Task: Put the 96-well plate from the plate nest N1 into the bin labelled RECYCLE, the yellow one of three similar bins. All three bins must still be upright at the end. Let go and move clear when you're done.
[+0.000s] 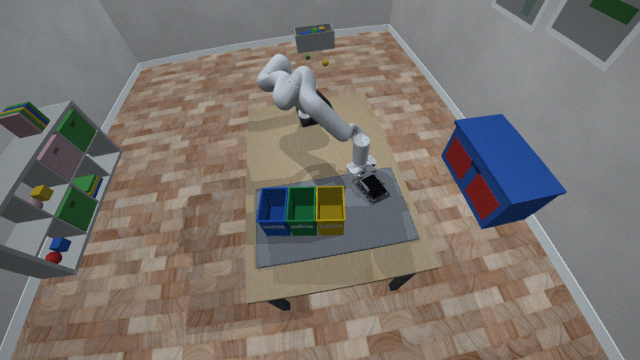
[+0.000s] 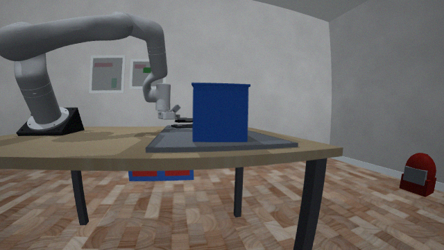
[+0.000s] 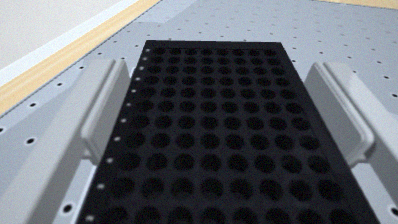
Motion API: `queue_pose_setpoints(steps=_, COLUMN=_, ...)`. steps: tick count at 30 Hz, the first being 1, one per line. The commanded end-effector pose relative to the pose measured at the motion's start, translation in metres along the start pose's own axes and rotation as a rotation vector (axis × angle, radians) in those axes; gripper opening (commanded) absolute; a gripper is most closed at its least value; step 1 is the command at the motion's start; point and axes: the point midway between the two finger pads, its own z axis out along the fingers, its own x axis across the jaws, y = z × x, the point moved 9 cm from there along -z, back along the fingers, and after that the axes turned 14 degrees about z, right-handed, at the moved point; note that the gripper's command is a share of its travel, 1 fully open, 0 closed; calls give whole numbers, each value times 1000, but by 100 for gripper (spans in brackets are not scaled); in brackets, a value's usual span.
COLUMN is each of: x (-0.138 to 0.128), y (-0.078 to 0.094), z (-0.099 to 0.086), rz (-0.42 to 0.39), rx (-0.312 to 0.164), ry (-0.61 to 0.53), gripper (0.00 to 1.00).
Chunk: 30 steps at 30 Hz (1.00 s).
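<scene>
Black and pitted with rows of round wells, the plate [image 1: 374,187] [image 2: 184,120] [image 3: 210,115] is held by the gripper [image 1: 371,183] [image 2: 184,119] [image 3: 220,107], whose pale pads [image 3: 109,110] close on its two long sides. It hangs level, or nearly so, just above the nest [image 1: 375,201] [image 2: 181,126]; in the exterior view a narrow gap parts the two. The nest sits on the grey mat [image 1: 375,225] [image 2: 268,140], near the mat's edge on the arm's side. The yellow bin [image 1: 331,228], meant for the plate, stands upright and open-topped, apart from the gripper. Beside it comes the green bin [image 1: 302,228], then the blue bin [image 1: 274,228] [image 2: 220,112], all three upright in a tight row. From the exterior, the blue one hides the other two. The arm [image 1: 322,114] [image 2: 157,52] reaches over the wooden table [image 1: 270,160] [image 2: 114,142] from its black base [image 1: 308,122] [image 2: 78,119].
</scene>
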Motion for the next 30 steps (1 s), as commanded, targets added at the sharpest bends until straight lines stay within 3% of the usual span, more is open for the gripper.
queue_pose_setpoints(steps=1, x=1, y=3, z=1, rz=0, rx=-2, ry=0, gripper=0)
queue_pose_setpoints(steps=8, x=1, y=3, z=1, rz=0, rx=-2, ry=0, gripper=0)
queue_pose_setpoints(steps=30, x=9, y=35, z=1, rz=0, rx=-2, ry=0, gripper=0)
